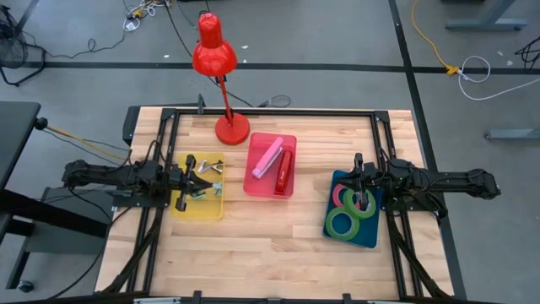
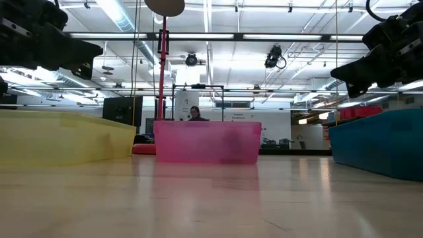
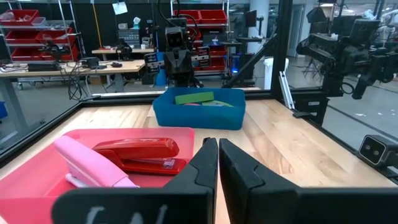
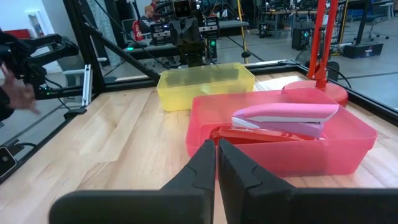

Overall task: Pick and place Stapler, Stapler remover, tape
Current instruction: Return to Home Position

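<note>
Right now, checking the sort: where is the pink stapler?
High view: the pink stapler lies in the red bin at table centre, beside the red stapler.

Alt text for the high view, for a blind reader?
Sorted table from above: staple removers in the yellow bin, pink stapler and red stapler in the red bin, tape rolls in the blue bin. The left gripper is over the yellow bin, the right gripper over the blue bin, a red lamp behind.

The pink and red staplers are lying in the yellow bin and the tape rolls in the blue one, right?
Not quite: the high view shows the pink stapler and red stapler lying in the red bin, not the yellow bin. The tape rolls are indeed in the blue bin.
</note>
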